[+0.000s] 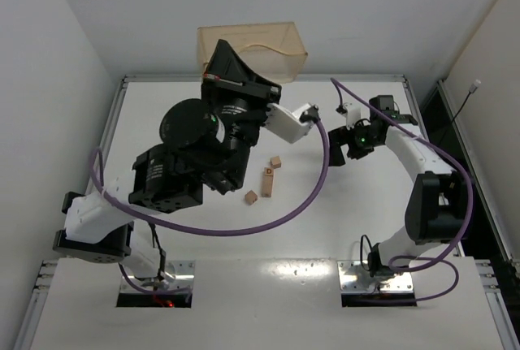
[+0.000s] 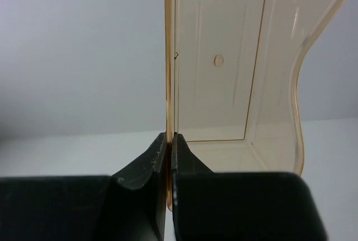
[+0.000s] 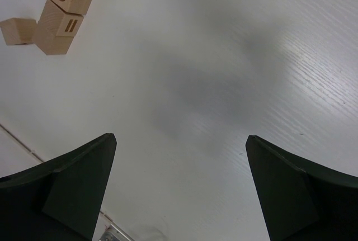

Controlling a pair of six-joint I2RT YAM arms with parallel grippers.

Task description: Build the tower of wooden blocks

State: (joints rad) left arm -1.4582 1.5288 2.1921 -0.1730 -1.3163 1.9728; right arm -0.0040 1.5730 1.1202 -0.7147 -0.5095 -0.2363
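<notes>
Top view: left arm reaches to the far edge of the table, wrist up against the amber see-thru tray. The arm hides the grip itself. The wood block tower stands mid-table, well apart from the tray, w/ 1 loose cube just behind it and a 2nd loose cube near its front-left. Right arm hangs over the right side.

Left wrist view: only here does the grip show. The left claw is pinched tight on the tray's thin side wall.

Right wrist view: right claw is spread wide, holding nothing, over bare tabletop. Tower sits at top left, at least 2 cubes, "D" on its top face.
</notes>
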